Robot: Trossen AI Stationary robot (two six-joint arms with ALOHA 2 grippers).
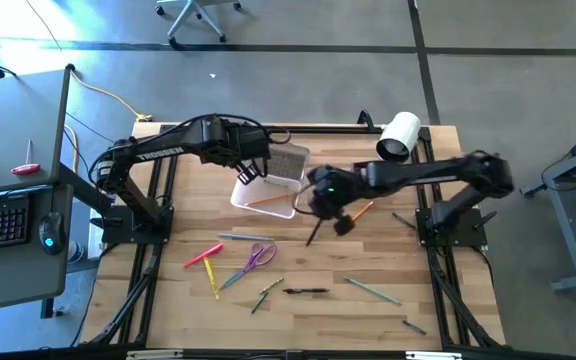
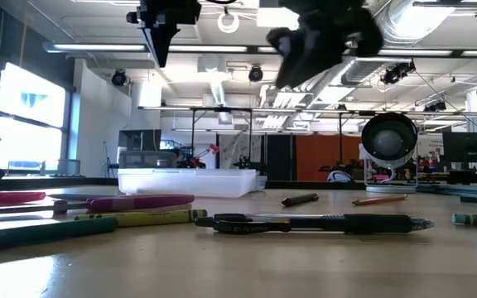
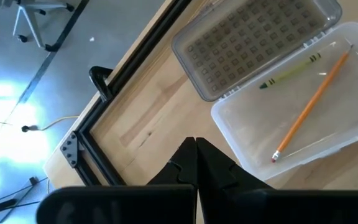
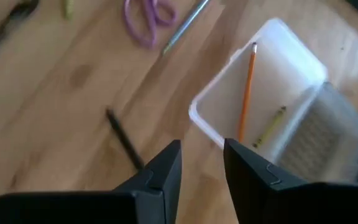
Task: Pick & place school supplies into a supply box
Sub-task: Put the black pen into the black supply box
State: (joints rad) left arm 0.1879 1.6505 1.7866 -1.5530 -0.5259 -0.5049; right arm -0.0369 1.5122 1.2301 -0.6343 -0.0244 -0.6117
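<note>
I have the right gripper [image 4: 202,163] hanging above the table with its fingers spread and nothing between them. The supply box [image 1: 265,200] lies just beyond it, toward the left arm, lid [image 3: 253,43] folded open, and already holds an orange pencil [image 3: 309,106] and a yellow-green crayon [image 3: 291,73]. The nearest loose thing is a black pen [image 4: 124,144] on the wood just below and slightly to one side of my open fingers — I judge that the natural next target. In the right wrist view its long axis runs at a slant, clearly angled to the pencil in the box, so the fingers would have to close across it rather than along it; a small turn of the wrist may be needed. The right arm is stretched low across the table from its base, forearm nearly level, and sits far closer to that pen than the left one. The left gripper [image 3: 196,163] waits over the box's far edge near the lid, fingers pressed together on nothing. The other supplies — purple scissors [image 1: 259,257], a pink marker [image 1: 204,255], more pens and pencils — lie scattered farther off toward the table's front edge.
</note>
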